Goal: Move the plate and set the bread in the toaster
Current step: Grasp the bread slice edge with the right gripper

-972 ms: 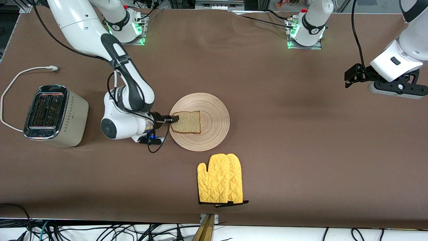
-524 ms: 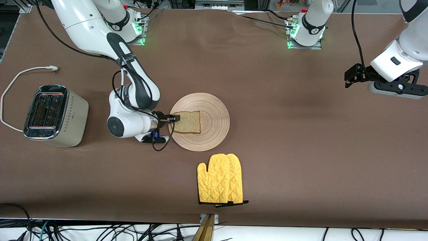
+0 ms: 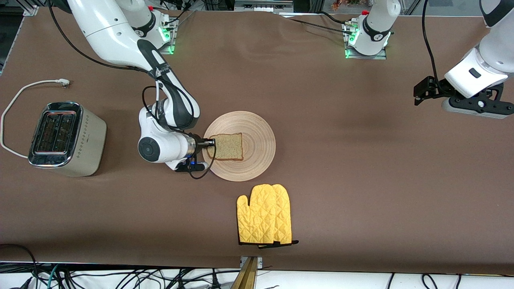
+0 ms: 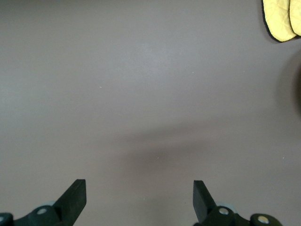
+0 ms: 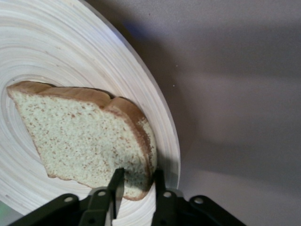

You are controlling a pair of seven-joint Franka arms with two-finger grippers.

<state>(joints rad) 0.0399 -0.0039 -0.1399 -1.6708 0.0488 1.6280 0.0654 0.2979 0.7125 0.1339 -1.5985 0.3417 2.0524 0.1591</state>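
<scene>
Counting what lies on the brown table (image 3: 341,168), there is one plate (image 3: 257,132), one slice of bread (image 3: 229,146), one toaster (image 3: 66,138) and one pair of yellow oven mitts (image 3: 265,220), laid one on the other. The plate sits near the middle of the table, with the bread lying on it toward the rim that faces the right arm's end. The toaster stands at the right arm's end, well apart from the plate, its two slots facing up and its white cord (image 3: 16,100) trailing on the table beside it. The mitts lie nearer to the front camera than the plate, just apart from it. The right gripper (image 3: 211,141) reaches in low over the plate's rim, and its fingers are drawn close on the crust edge of the bread, not yet pinching the slice. The right wrist view shows this more plainly than the front view: the two dark fingers (image 5: 115,186) stand on either side of the bread's (image 5: 80,141) corner, above the grooved plate (image 5: 56,56). The left gripper (image 3: 423,91) waits in the air over the left arm's end of the table. The left wrist view shows its fingers (image 4: 75,195) spread wide with nothing between them, bare table (image 4: 150,94) below and a corner of the mitts (image 4: 282,19) at the edge
</scene>
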